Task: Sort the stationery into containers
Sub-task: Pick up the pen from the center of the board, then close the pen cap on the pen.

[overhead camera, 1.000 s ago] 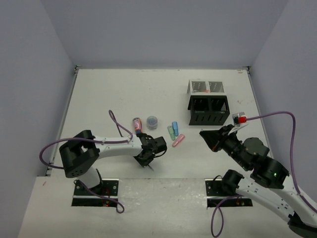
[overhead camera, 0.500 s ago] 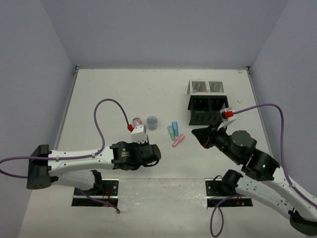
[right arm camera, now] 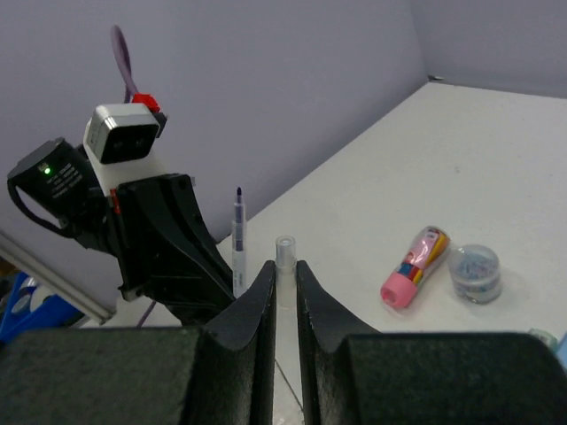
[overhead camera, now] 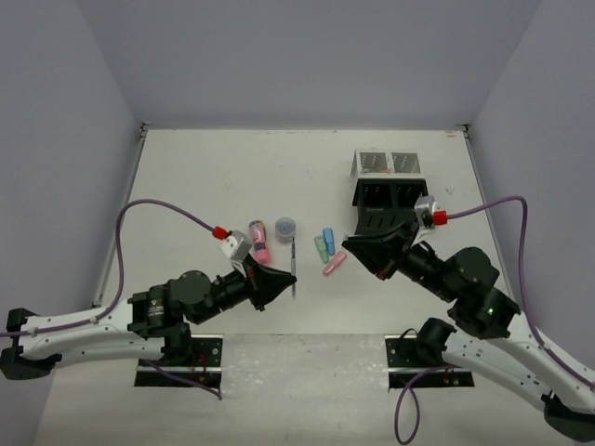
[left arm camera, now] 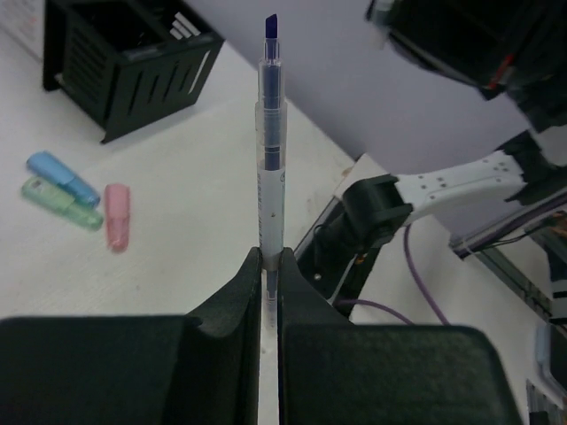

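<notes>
The white table (overhead camera: 204, 177) carries the black organiser (overhead camera: 392, 206). Well to its left, the left gripper (left arm camera: 269, 258) is clamped on a blue-tipped pen (left arm camera: 269, 159), raised off the table. Just in front of the organiser, the right gripper (right arm camera: 284, 270) pinches a clear-tipped pen (right arm camera: 284, 251).

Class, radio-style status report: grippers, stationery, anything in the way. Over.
Left gripper shut on blue pen. Right gripper shut on clear pen. Markers loose before black box.
</notes>
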Controlling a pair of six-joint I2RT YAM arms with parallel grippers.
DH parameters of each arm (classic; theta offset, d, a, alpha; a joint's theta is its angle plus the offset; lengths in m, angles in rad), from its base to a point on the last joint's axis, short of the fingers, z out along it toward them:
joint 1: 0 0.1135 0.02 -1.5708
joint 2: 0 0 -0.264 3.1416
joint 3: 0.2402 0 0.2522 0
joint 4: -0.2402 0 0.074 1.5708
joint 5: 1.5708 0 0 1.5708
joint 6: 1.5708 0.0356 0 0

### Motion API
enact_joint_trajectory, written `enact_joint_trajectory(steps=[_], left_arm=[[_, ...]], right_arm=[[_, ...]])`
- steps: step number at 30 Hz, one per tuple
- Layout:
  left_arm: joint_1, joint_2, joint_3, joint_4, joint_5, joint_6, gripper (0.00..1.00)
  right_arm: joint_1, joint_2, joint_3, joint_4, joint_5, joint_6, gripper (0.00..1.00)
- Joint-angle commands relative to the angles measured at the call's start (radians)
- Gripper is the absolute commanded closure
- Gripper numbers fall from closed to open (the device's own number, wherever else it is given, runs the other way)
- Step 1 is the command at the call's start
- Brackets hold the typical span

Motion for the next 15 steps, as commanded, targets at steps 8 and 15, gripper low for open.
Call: enact_joint_trajectory(steps=[8, 15], left_arm=[[-0.003, 0.033, 0.018, 0.251, 0.257, 0.112, 1.00], [-0.003, 0.090, 0.028, 0.292, 0.308, 0.116, 1.00]], right_arm=[[-0.002, 0.086, 0.023, 0.369, -0.335, 0.009, 1.00], [-0.002, 0.118, 0.081, 0.321, -0.338, -0.009, 1.00]])
